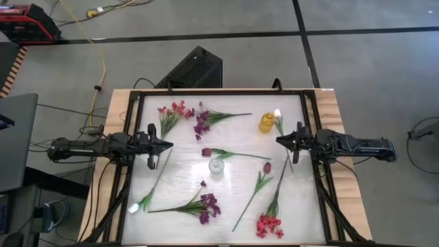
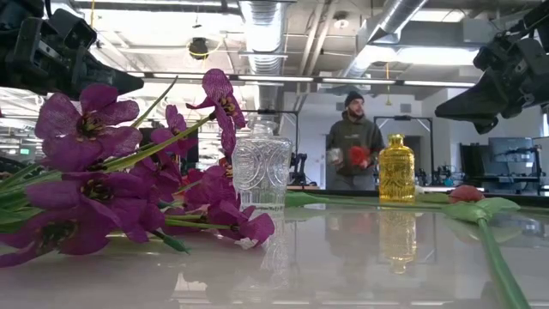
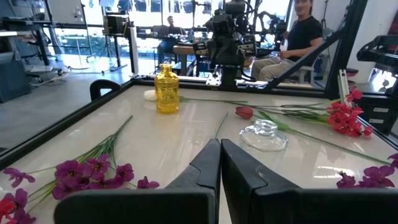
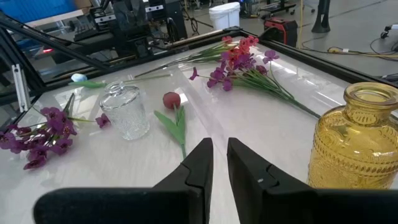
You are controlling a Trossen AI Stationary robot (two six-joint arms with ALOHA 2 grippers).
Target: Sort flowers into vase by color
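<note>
Left hand: your left hand [image 1: 167, 145] hovers over the left edge of the table [image 1: 233, 206], fingers pressed together and holding nothing.
Right hand: your right hand [image 1: 280, 140] hangs at the right side, just beside the yellow vase [image 1: 266, 123]; its fingers stand a narrow slit apart, and nothing sits between them.
Flowers: every stem lies flat on the table. Red-pink clusters [image 1: 174, 110] and a purple cluster [image 1: 201, 125] lie at the far side, a second purple cluster [image 1: 208, 206] and a red cluster [image 1: 269, 225] at the near side, and two maroon buds [image 1: 206, 151] lie around the clear vase [image 1: 216, 165]. No stem is in a vase yet.
Risk, vases: both vases look light and narrow. If you sweep a long stem across the middle, you could tip the clear one.
Risk, grasp: the stalks are thin and flat on a glossy top. With fingers this close together you may slide over one instead of pinching it.
Risk, tangle: near the right arm, two stalks [image 1: 274, 192] run close together, so lifting one may drag the other.
In the low view: a person [image 2: 352, 142] stands in the room behind the table.
In the high and right wrist views: a whitish bud [image 1: 134, 208] lies at the near left corner.
</note>
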